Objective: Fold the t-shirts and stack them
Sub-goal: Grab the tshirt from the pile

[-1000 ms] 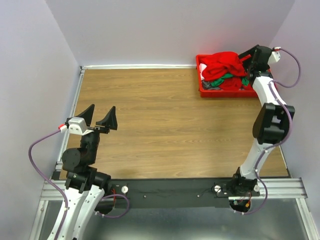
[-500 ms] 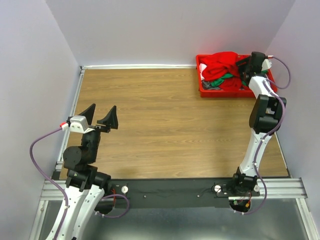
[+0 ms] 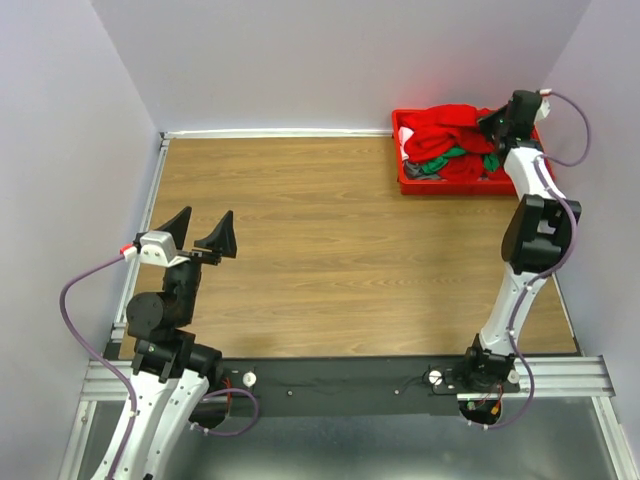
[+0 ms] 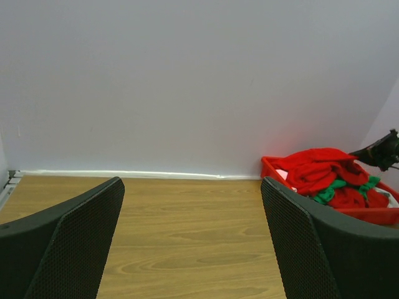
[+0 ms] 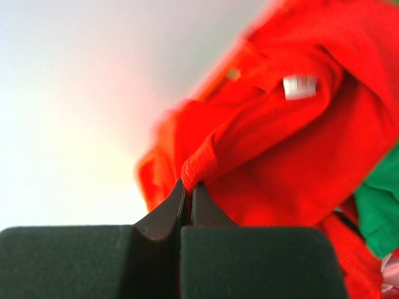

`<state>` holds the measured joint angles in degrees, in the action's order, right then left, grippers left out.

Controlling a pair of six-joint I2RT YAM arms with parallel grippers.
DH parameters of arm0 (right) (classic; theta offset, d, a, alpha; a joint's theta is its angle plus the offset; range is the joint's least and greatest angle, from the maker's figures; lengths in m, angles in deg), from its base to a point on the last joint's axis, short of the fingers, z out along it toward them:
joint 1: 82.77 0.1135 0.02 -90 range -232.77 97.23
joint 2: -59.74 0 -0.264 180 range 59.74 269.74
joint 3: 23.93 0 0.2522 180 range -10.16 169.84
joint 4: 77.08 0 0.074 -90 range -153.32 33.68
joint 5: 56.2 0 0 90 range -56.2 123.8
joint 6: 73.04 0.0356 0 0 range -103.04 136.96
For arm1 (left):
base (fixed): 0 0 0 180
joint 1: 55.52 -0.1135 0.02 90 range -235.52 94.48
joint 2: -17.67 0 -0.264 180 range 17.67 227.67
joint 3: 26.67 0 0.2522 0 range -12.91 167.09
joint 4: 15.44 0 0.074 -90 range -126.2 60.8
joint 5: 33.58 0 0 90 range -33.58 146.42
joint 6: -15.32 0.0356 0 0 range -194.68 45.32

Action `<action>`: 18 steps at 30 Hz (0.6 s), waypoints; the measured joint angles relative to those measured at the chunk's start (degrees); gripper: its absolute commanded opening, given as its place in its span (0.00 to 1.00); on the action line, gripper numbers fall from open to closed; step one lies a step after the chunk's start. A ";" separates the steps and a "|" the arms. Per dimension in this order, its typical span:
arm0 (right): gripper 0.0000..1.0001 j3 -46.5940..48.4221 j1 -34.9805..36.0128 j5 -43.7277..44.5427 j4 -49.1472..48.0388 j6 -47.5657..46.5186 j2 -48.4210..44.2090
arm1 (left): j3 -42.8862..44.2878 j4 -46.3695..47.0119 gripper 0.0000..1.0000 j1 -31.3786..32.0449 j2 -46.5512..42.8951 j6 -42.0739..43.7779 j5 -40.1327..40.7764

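A heap of t-shirts, mostly red with a green one tucked in, fills the red bin at the table's far right. My right gripper reaches over the bin's right end. In the right wrist view this gripper is shut on a hemmed fold of a red t-shirt, which carries a small white label; green cloth lies at the right. My left gripper hovers open over the table's left side, far from the heap, with nothing between its fingers.
The wooden table is walled at the back and both sides. The bin sits against the back wall in the right corner. A metal rail with both arm bases runs along the near edge.
My right gripper dipped into the heap, closed on a fold of red cloth, and has drawn slightly up and back. The left arm has stayed still.
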<state>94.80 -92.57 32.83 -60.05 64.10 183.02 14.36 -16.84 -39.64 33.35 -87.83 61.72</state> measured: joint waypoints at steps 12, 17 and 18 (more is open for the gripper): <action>0.01 -10.82 5.75 -5.35 -0.35 -13.92 -33.48 | -0.02 0.11 0.99 0.00 -2.12 -0.04 -0.76; 0.01 -12.68 5.27 -6.73 2.10 -18.84 -46.60 | -0.02 0.11 0.99 0.13 -2.91 -0.07 -1.27; 0.01 -12.20 5.20 -7.37 3.04 -20.02 -48.94 | -0.02 0.09 0.99 0.24 -2.99 -0.07 -1.33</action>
<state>82.61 -87.37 25.47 -57.02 44.08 134.09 14.33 -16.75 -39.40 30.36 -87.89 60.38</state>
